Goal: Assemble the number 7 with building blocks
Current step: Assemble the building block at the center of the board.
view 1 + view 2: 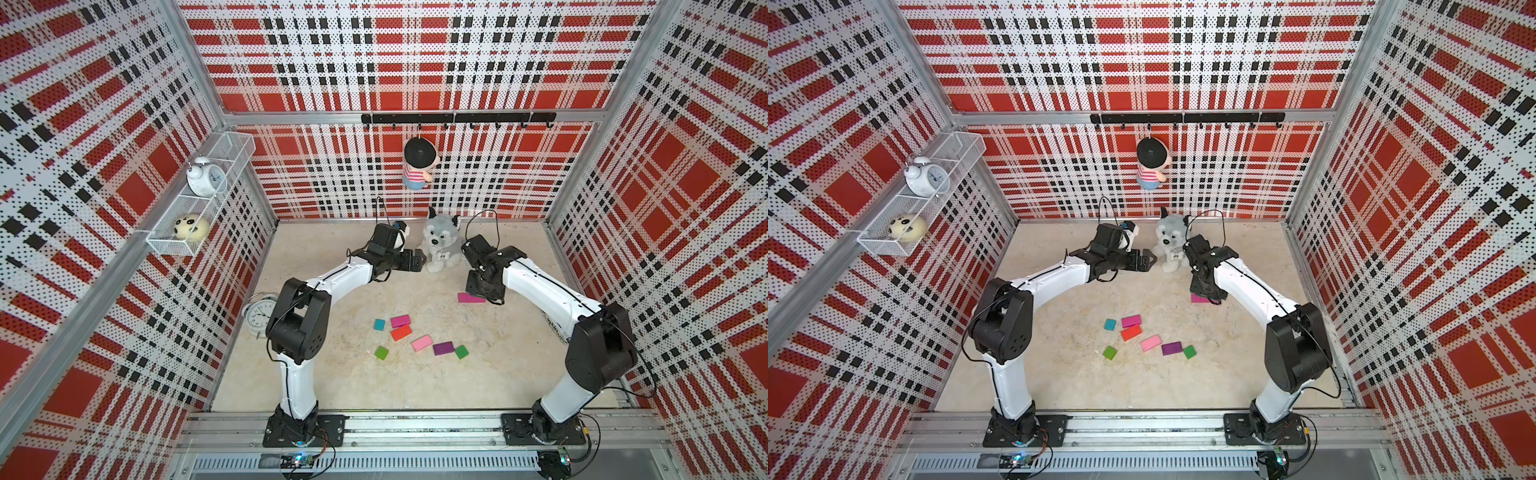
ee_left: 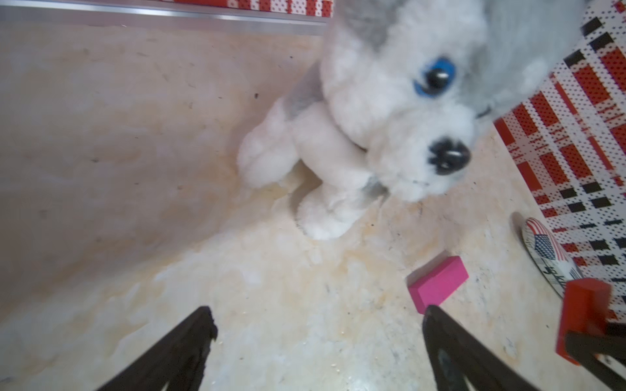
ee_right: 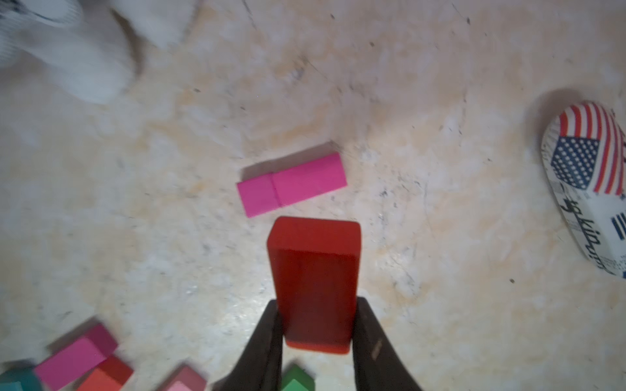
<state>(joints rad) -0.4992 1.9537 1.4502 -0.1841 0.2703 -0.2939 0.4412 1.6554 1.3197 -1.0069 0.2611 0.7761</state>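
Observation:
My right gripper [image 3: 316,304] is shut on a red block [image 3: 315,277] and holds it upright, a little above the floor. Just beyond it lie a magenta square [image 3: 257,198] and a magenta rectangle [image 3: 310,181], end to end in one row. In a top view the right gripper [image 1: 484,291] hangs over that magenta row [image 1: 471,297]. Several loose blocks lie mid-floor: teal [image 1: 379,324], magenta [image 1: 400,321], red [image 1: 401,332], pink [image 1: 422,343], purple [image 1: 443,348] and two green [image 1: 461,352]. My left gripper [image 2: 318,313] is open and empty, off the floor, facing the plush dog.
A grey-and-white plush dog [image 1: 440,245] sits at the back between the two wrists. A white alarm clock [image 1: 258,312] stands on the floor by the left arm. A flag-printed oval object [image 3: 589,189] lies near the right wall. A wire shelf [image 1: 199,199] hangs on the left wall.

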